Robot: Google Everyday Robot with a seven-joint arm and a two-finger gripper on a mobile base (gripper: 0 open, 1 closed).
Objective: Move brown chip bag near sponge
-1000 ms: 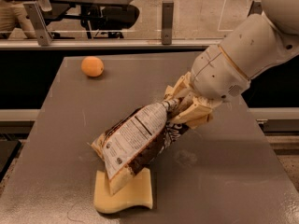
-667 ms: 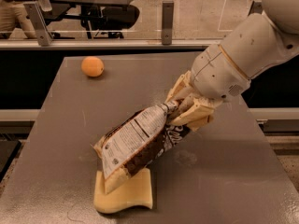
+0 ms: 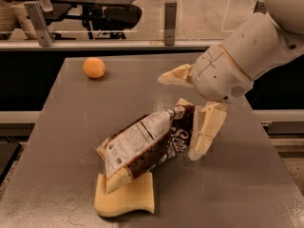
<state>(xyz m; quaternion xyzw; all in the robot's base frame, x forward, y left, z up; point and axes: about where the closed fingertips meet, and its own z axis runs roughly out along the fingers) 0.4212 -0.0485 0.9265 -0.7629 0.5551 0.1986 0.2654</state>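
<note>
The brown chip bag [image 3: 142, 146] lies tilted on the grey table [image 3: 61, 141], white label panel up. Its lower left end rests on top of the pale-yellow sponge [image 3: 128, 201], which sits near the table's front edge. My gripper [image 3: 178, 118] is at the bag's upper right end, with its fingers spread wide. One finger [image 3: 173, 76] points left above the bag, and the other [image 3: 205, 132] hangs down just right of the bag's end. The gripper holds nothing.
A round orange fruit [image 3: 94, 67] sits at the far left of the table. A glass barrier with metal posts [image 3: 170, 23] runs behind the table's back edge. My large white arm [image 3: 251, 56] fills the right side above the table.
The gripper's fingers have opened wide and let go of the bag's upper end. The bag now rests on the table and the sponge.
</note>
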